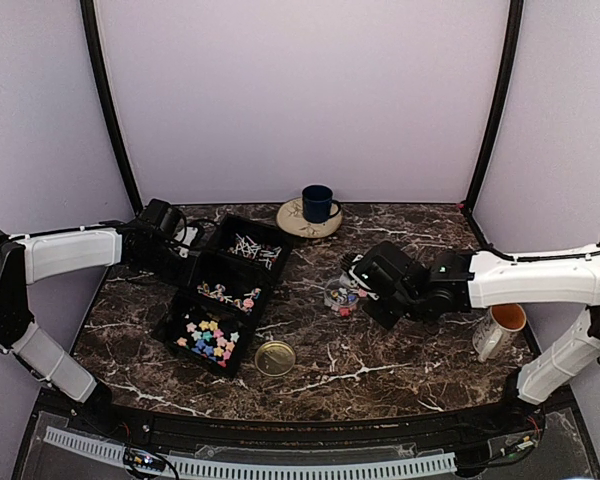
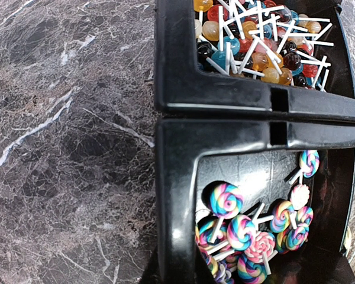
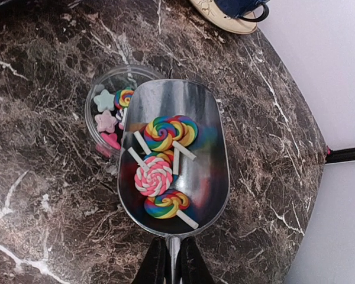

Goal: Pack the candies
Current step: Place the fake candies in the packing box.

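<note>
at the left, our left gripper [image 1: 175,235] sits closed by the left side of the black tray [image 2: 177,71]; we cannot tell whether it grips anything. candies [image 2: 242,231] fill the tray (swirls, stars, round pops). further right, our right gripper [image 3: 168,263] clamps a metal scoop [image 3: 210,148] carrying swirl lollipops above the clear jar [image 3: 93,121] on the worktop [image 3: 47,177].

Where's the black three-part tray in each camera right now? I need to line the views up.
Top external: the black tray sits left of centre, running diagonally.
Left wrist: close up, its rim fills the right half.
Right wrist: just a bit of its edge, in the top left corner.
Shared landmark: the dark marble tabletop, in all three.
</note>
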